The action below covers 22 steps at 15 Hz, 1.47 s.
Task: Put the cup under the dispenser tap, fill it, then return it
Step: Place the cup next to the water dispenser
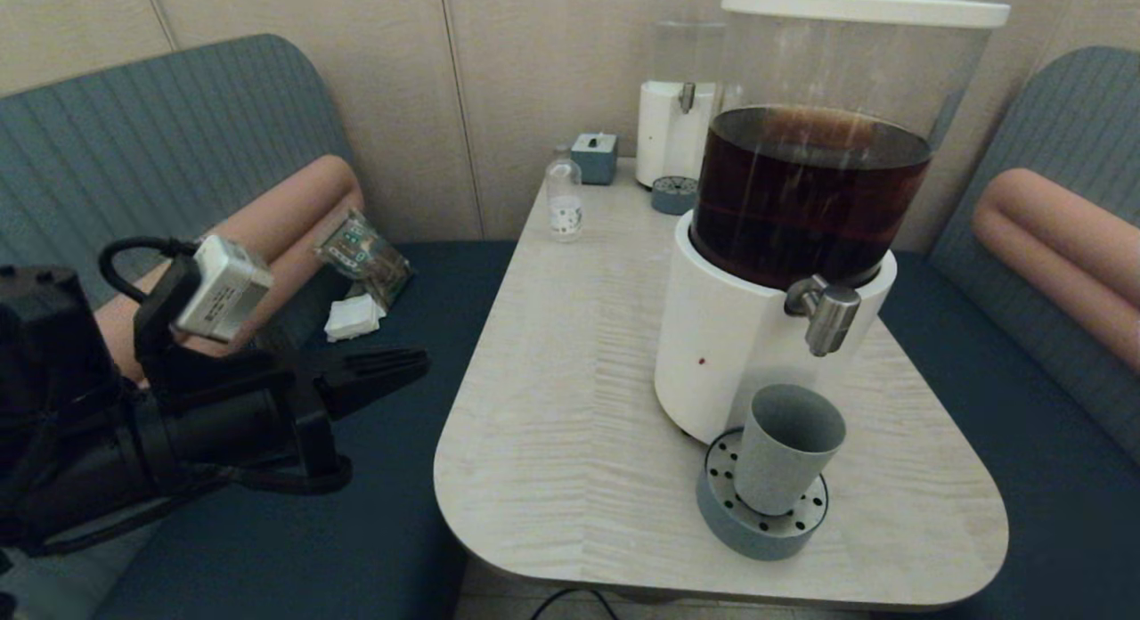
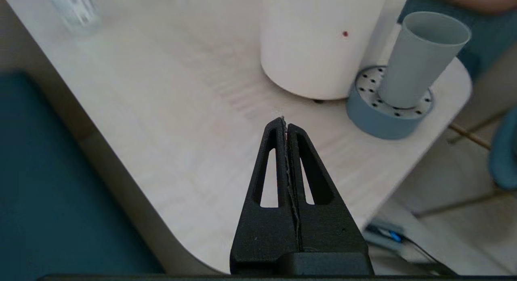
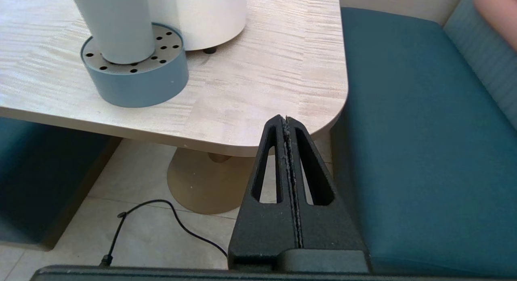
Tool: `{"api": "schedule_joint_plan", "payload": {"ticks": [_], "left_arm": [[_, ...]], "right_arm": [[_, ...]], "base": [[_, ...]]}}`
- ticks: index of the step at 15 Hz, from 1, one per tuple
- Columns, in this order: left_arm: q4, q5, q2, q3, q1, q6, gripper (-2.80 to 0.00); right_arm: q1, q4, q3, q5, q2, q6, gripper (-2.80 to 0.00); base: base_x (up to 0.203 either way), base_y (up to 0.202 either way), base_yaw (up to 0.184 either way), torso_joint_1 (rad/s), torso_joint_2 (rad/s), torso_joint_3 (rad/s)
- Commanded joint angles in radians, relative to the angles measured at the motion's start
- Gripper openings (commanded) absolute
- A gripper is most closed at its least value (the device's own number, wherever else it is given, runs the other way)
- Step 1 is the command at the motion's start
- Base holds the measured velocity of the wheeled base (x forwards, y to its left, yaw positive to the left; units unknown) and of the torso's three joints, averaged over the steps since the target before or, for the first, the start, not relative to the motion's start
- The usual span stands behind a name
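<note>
The cup (image 1: 788,460) stands upright on the drip tray (image 1: 757,531), directly beneath the dispenser tap (image 1: 828,313) of the large dispenser (image 1: 757,335) of dark liquid, near the front edge of the table (image 1: 570,406). It looks empty; no liquid shows in the part of the bore that is visible. The left gripper (image 1: 419,363) hovers off the table's left side, well apart from the cup, its jaws pressed together and holding nothing. The right gripper (image 3: 286,118), out of the head view, hangs low beside the table's right corner, likewise fully closed and empty. Likely hazards: a closed gripper nudging the light, tapered cup off the tray while reaching for the tap; an off-centre stream splashing onto the tray; overfilling if the tap is released late.
</note>
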Motion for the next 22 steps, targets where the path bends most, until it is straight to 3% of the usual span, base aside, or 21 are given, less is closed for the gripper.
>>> {"api": "schedule_joint_plan", "payload": {"ticks": [1,3,5,7,9,11,13,16,18,20,22], "left_arm": [[-0.252,-0.017,0.133,0.086,0.016,-0.003,-2.8],[-0.379,-0.036,0.229,0.127,0.001,-0.036,-2.8],[-0.406,-0.079,0.267,0.137,-0.008,-0.045,0.0],[-0.411,-0.108,0.277,0.127,-0.009,-0.047,0.0],[-0.414,-0.186,0.295,0.134,-0.008,-0.033,0.0],[-0.417,-0.28,0.338,0.132,-0.008,0.034,0.0],[-0.408,-0.397,0.379,0.124,-0.016,0.061,0.0],[-0.404,-0.416,0.446,0.029,-0.069,0.059,0.0],[-0.4,-0.414,0.5,-0.104,-0.138,0.042,0.0],[-0.394,-0.385,0.581,-0.186,-0.232,0.029,0.0],[-0.387,-0.353,0.657,-0.289,-0.28,0.022,0.0]], "right_arm": [[0.0,0.0,0.0,0.001,0.0,0.0,-2.8],[0.0,0.0,0.0,0.001,0.0,0.0,-2.8],[0.0,0.0,0.0,0.001,0.0,-0.001,-2.8],[0.0,0.0,0.001,0.001,0.0,-0.001,-2.8],[0.0,0.0,0.0,0.001,0.0,-0.001,-2.8],[0.0,0.0,0.002,0.001,0.0,-0.001,-2.8],[0.0,0.0,0.0,0.001,0.0,-0.001,-2.8],[0.0,0.0,0.0,0.001,0.0,-0.001,-2.8],[0.0,0.0,0.002,0.001,0.0,-0.001,-2.8],[0.0,0.0,0.001,0.001,0.0,0.0,-2.8],[0.0,0.0,0.0,0.001,0.0,-0.001,-2.8]], "base": [[0.0,0.0,0.0,0.0,0.0,0.0],[0.0,0.0,0.0,0.0,0.0,0.0],[0.0,0.0,0.0,0.0,0.0,0.0],[0.0,0.0,0.0,0.0,0.0,0.0],[0.0,0.0,0.0,0.0,0.0,0.0],[0.0,0.0,0.0,0.0,0.0,0.0],[0.0,0.0,0.0,0.0,0.0,0.0],[0.0,0.0,0.0,0.0,0.0,0.0],[0.0,0.0,0.0,0.0,0.0,0.0],[0.0,0.0,0.0,0.0,0.0,0.0],[0.0,0.0,0.0,0.0,0.0,0.0]]}}
